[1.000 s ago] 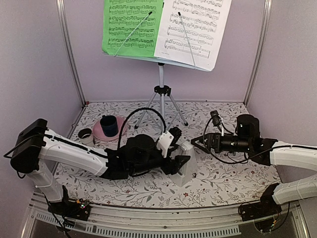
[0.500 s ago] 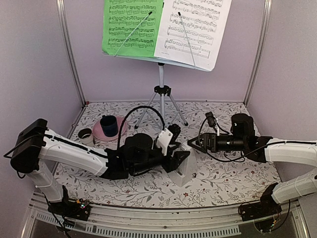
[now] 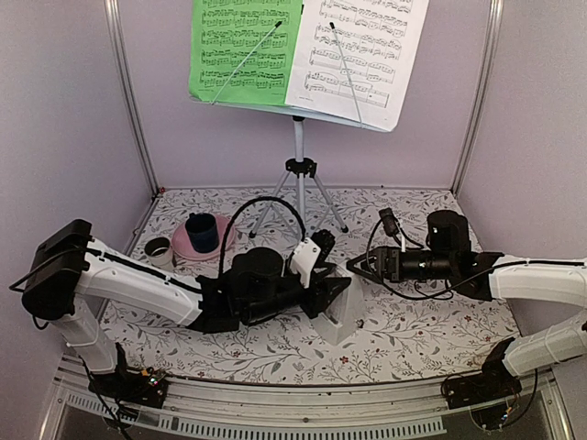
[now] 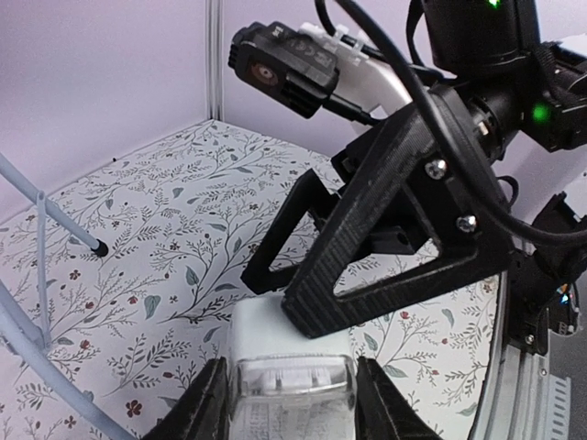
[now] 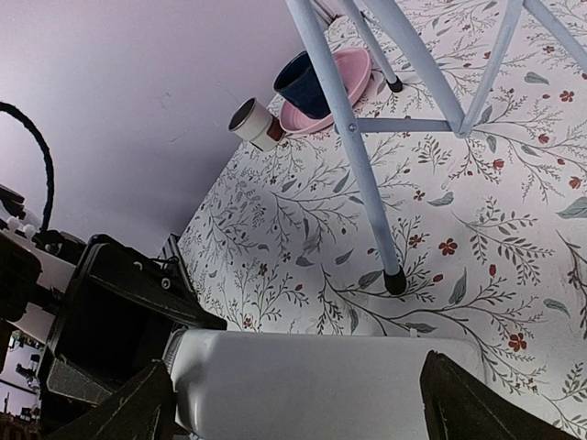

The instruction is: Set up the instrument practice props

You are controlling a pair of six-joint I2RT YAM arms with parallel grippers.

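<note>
Enclosure: pale lilac walls (image 3: 55,110), evenly lit. Silver metal corner posts (image 3: 128,101). Tabletop (image 3: 404,330) covered in white leaf-and-flower print. Slotted metal rail (image 3: 303,403) along the near edge.

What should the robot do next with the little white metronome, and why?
Probably squeeze the right gripper firmly onto the metronome. The left gripper has already closed on it, and the right gripper hovers wide open close by.
</note>
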